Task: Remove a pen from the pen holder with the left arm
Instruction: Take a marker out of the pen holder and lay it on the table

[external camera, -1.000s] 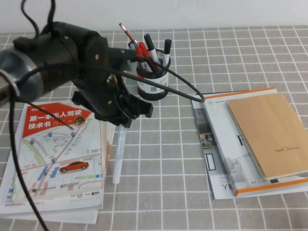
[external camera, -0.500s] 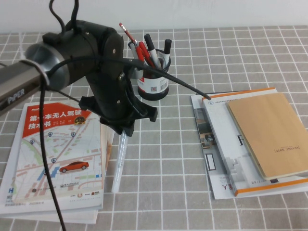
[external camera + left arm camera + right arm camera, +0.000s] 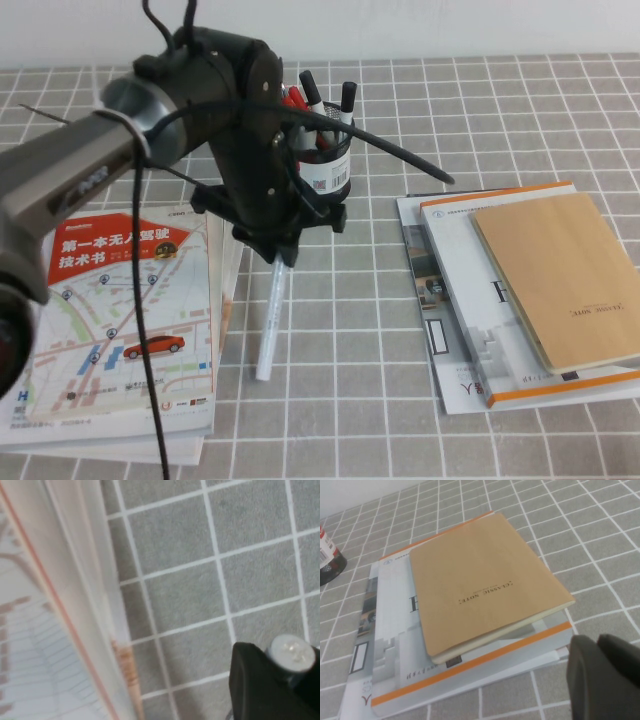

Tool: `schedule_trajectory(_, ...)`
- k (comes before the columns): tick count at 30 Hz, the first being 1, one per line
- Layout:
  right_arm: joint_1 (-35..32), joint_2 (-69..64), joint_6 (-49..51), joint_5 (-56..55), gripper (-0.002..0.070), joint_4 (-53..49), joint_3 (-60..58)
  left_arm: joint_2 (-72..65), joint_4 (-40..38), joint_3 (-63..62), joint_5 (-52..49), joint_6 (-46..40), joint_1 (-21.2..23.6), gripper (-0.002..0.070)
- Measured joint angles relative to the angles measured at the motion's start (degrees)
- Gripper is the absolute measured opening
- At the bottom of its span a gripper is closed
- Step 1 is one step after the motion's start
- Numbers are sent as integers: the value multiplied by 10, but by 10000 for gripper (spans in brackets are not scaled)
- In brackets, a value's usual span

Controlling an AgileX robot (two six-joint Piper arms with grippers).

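Observation:
A black pen holder (image 3: pixel 333 172) with several red and black pens stands at the back of the tiled table, partly hidden behind my left arm. Just in front of it, my left gripper (image 3: pixel 279 252) points down and is shut on a white pen (image 3: pixel 270 322). The pen hangs slanted, and its lower tip is close to the table beside the map booklet. In the left wrist view the pen's grey-white end (image 3: pixel 293 652) shows against one black finger (image 3: pixel 257 687). My right gripper (image 3: pixel 607 675), shut and holding nothing, hovers near the front corner of the tan notebook (image 3: pixel 480 580).
A red-and-white map booklet (image 3: pixel 110 310) lies on other papers at the left. At the right, the tan notebook (image 3: pixel 555 275) rests on a white and orange book (image 3: pixel 450 300). A black cable (image 3: pixel 400 162) arcs from the left arm toward those books.
My left arm has swung right and farther back, carrying the white pen away from the booklet's edge toward the tiles in front of the holder. The grip on the pen is unchanged.

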State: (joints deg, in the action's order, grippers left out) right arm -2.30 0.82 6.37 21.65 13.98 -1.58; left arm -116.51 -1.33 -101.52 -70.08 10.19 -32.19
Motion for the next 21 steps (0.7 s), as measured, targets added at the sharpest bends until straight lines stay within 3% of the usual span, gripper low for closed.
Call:
schedule_trajectory(11,0,0,0,0,-13,0,0,-76,-94,-87,-4,9,0,109)
schedule_trajectory(21,0,0,0,0,-13,0,0,-116,-111,-145,-9,9,-1,109)
